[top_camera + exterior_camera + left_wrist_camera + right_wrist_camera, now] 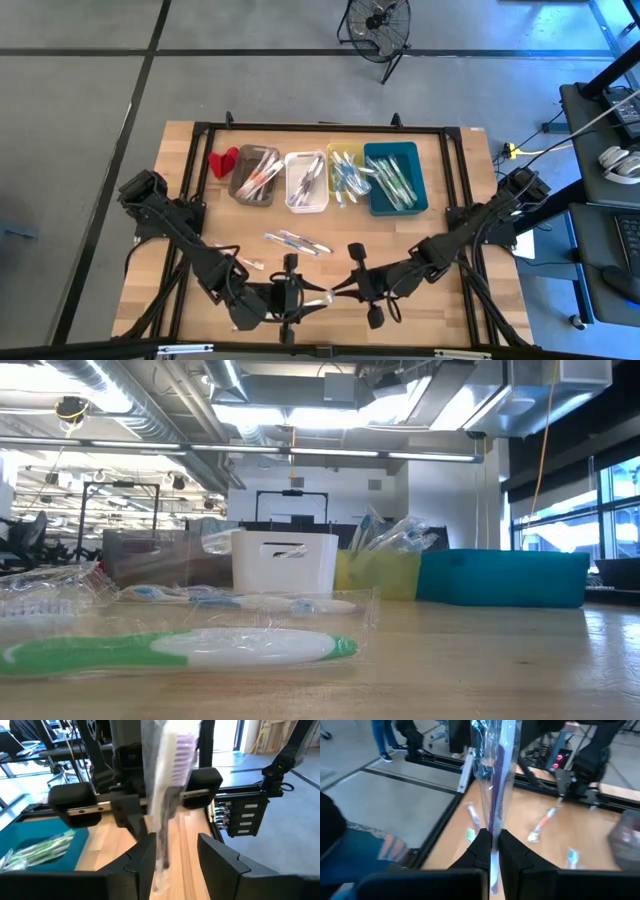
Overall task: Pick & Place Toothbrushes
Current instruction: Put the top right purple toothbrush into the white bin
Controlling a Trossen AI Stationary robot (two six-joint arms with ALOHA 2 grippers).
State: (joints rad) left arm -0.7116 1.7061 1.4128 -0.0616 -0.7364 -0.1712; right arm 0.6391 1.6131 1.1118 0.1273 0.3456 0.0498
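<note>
Closest to me, at the near edge of the worktop (180, 180), both sets of fingers sit almost together. My right fingers (492, 851) are pinched hard on a wrapped purple-handled toothbrush (495, 780) that stands up out of them, its clear sleeve rising well past the tips. My left fingers (177, 855) stand part open with what I take to be the same toothbrush between them, bristle head above; the wrapper seems to lean against one finger, but I cannot tell whether that counts as a grip. I judge the brush is held upright like this so one arm can steady it while the other takes it over or re-seats it for a cleaner drop. Just beyond the fingers, a few loose toothbrushes (297, 241) lie flat on the bare wood, with a green-and-white one (180, 648) in its packet closer in, by the near edge, still waiting to be picked. Farther out stands the row of bins: grey bin (254, 175), white bin (306, 181), yellow bin (345, 168) and teal bin (396, 178), each already holding brushes, with a small red object (222, 161) beside the grey one.
</note>
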